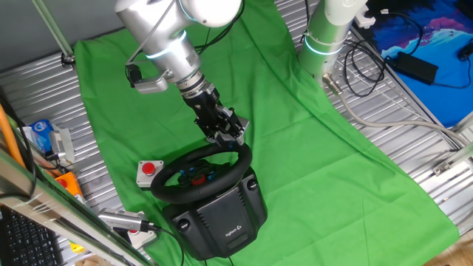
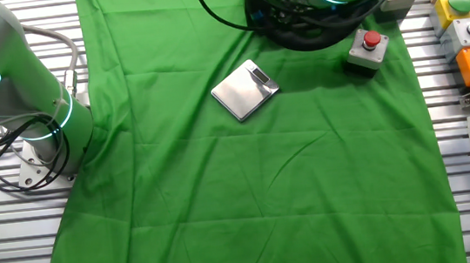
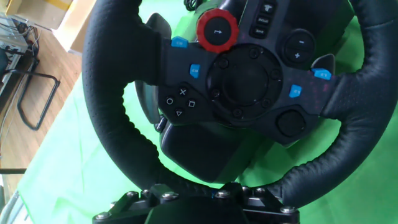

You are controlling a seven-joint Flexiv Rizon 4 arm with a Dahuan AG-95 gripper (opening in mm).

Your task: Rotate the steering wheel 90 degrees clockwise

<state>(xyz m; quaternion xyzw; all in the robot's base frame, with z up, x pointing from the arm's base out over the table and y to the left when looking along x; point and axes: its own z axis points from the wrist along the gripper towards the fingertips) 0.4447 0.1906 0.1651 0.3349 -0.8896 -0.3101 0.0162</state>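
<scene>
**At the Rim, Ready to Turn**

At the far edge of the steering wheel (image 1: 201, 171), the gripper (image 1: 228, 140) sits a little below the middle of one fixed view. The arm comes down to it from the upper left of the frame. The claw looks partly open at the black rim, not closed on it. In the hand view the rim runs right along the bottom edge, just above the claw's metal parts, so I think it has no hold on it.

The steering wheel (image 3: 230, 87) stands on its big black base (image 1: 222, 214) in the lower middle of one fixed view. The base sits on the green cloth (image 1: 310, 148). The wheel leans back, so its face looks up and away from the base's white logo. That is why the claw comes from above and behind.

In the hand view the hub bar with the blue buttons lies nearly flat across the frame, with its right end a little lower. The red dial (image 3: 217, 30) is at the top middle.

A small grey box with a red button (image 1: 148, 171) rests just left of the wheel.

The other fixed view shows only a bit of the wheel, at the top.
</scene>
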